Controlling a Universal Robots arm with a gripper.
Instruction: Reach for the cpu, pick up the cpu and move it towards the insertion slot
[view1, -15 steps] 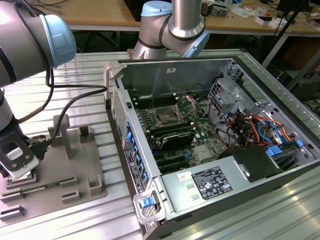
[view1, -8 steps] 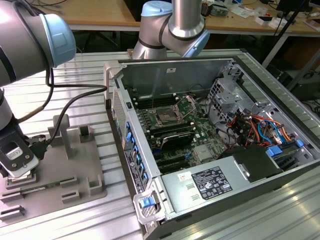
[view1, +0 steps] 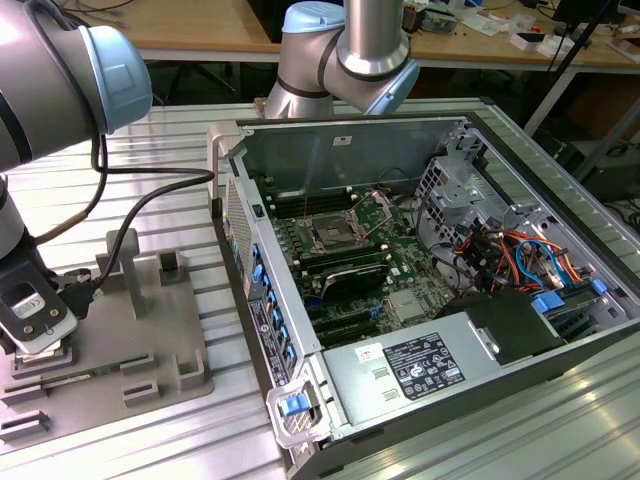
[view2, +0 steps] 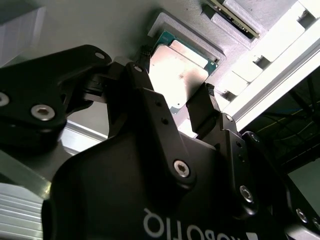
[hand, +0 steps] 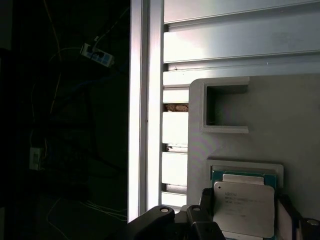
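Observation:
The cpu is a flat silvery square chip on a green board, lying in a raised recess of the grey tray. My gripper is down over it, with one black finger against each opposite edge. The second wrist view shows the same: the cpu sits between the pads of my gripper. In the exterior view my gripper stands low over the grey tray at that view's left. The insertion slot, a shiny metal frame with a dark centre, sits on the motherboard inside the open computer case.
The open computer case lies to the exterior view's right of the tray, with drive cages and cables inside. Grey upright blocks stand on the tray. A black cable runs from the arm. Slatted aluminium table; its edge is close to the tray.

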